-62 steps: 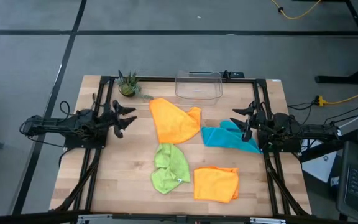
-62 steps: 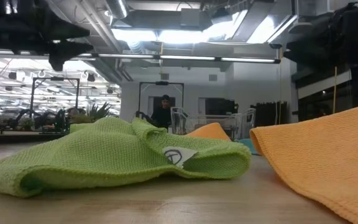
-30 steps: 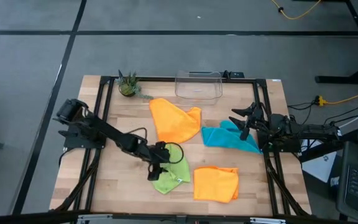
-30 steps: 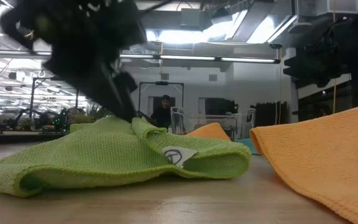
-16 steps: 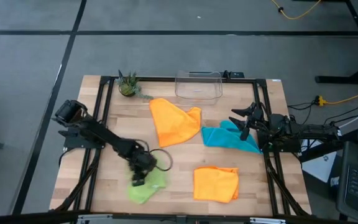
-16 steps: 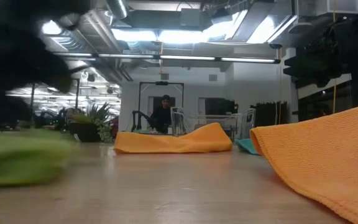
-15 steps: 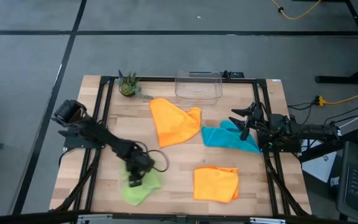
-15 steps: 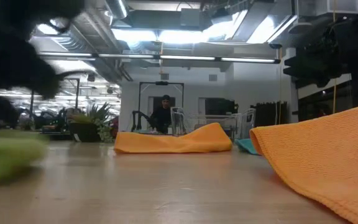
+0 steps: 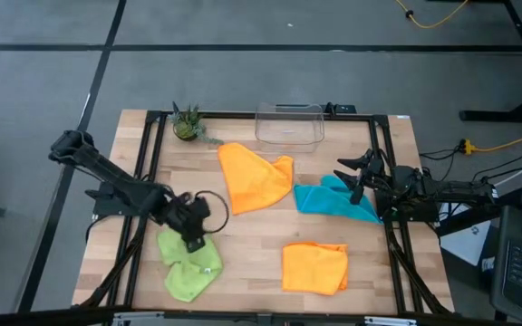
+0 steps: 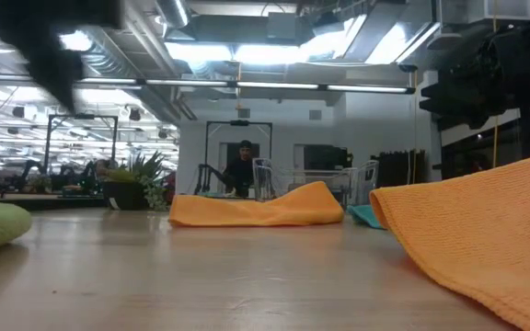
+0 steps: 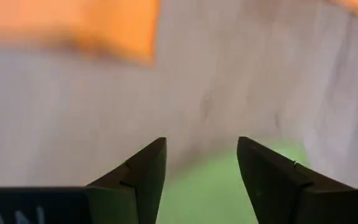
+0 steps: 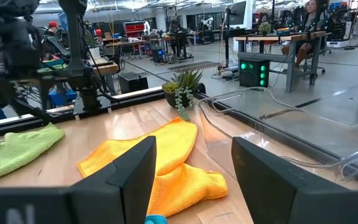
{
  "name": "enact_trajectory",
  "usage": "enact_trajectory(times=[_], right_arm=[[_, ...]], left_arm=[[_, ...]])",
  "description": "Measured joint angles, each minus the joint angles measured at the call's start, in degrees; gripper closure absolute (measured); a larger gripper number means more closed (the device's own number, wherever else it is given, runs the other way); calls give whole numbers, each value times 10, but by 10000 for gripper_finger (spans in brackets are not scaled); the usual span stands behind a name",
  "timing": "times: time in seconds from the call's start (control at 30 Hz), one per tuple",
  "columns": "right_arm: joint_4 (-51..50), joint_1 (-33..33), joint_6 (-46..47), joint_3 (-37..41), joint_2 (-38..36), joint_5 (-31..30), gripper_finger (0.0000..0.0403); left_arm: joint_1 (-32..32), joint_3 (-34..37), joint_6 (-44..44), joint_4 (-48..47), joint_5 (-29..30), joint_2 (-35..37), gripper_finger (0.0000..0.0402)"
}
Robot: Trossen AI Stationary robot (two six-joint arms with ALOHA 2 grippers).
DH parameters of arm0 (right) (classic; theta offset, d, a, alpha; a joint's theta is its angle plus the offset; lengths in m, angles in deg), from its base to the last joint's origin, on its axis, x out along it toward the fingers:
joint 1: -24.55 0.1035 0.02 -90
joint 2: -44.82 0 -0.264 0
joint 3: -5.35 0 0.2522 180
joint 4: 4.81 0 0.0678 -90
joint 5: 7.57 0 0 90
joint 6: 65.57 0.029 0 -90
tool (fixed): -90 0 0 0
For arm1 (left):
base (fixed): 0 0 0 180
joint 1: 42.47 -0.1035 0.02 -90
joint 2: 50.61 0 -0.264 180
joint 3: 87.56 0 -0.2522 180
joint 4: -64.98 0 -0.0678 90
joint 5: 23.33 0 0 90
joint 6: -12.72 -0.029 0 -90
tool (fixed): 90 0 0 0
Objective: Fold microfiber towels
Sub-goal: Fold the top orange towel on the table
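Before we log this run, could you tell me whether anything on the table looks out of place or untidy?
Nothing is spilled or damaged, but no cloth is folded flat. The lime green microfiber towel lies bunched near the table's front left, under the open left gripper. The larger orange towel and teal blue towel are rumpled mid-table. The right gripper waits, open, at the teal towel's edge.

No writing, label, brand or number can be read in any of the views. The black wrist housing (image 11: pixel 30 208) in the lower left of the left wrist view carries faint pale strokes that look like letters, but they are too blurred to make out; the same holds for the faint marks in the lower left of the right wrist view (image 12: pixel 23 214). The bright cloths show no readable tag here.
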Motion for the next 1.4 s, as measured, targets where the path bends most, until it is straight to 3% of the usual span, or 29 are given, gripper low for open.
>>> enact_trajectory(times=[0.17,0.3,0.4,0.63,1.0,1.1,1.3,1.4], right_arm=[[0,0,-1,0,0,0,191],[0,0,-1,0,0,0,191],[0,0,-1,0,0,0,191],[0,0,-3,0,0,0,191],[0,0,-3,0,0,0,191],[0,0,-3,0,0,0,191],[0,0,-19,0,0,0,191],[0,0,-16,0,0,0,191]], left_arm=[[-78,1,-199,148,35,-67,210],[-141,2,-287,182,-16,-135,210],[-169,2,-292,171,-50,-178,210],[-186,1,-321,192,-62,-255,210],[-179,-2,-334,193,-46,-281,216],[-179,-1,-324,195,-47,-281,251],[-171,0,-316,230,-36,-285,377],[-164,-1,-315,248,-18,-283,394]])
